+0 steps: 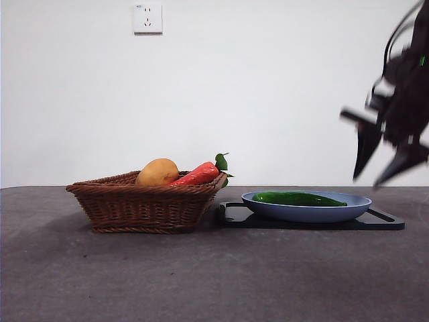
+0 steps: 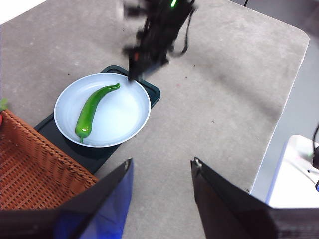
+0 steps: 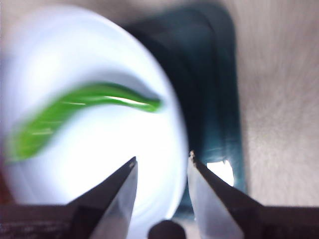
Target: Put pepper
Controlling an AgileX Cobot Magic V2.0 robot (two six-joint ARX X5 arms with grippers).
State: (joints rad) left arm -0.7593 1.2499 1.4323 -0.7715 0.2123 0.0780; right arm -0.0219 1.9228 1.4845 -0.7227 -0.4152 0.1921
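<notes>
The long glossy green pepper [image 1: 298,198] lies in a pale blue plate [image 1: 355,206] on a dark tray [image 1: 385,220], right of the wicker basket [image 1: 144,204]. It also shows in the left wrist view [image 2: 94,109] and, blurred, in the right wrist view [image 3: 84,107]. My right gripper [image 1: 389,161] hangs open and empty in the air above the plate's right end, blurred by motion; it also shows in the left wrist view [image 2: 149,45]. My left gripper [image 2: 162,167] is open and empty, high above the table, beside the plate and out of the front view.
The basket holds a yellow-orange mango [image 1: 157,172] and a red-orange tapered vegetable with green leaves [image 1: 200,174]. A white wall with a socket [image 1: 147,18] stands behind. The table's edge [image 2: 279,114] and a white object [image 2: 296,172] show in the left wrist view.
</notes>
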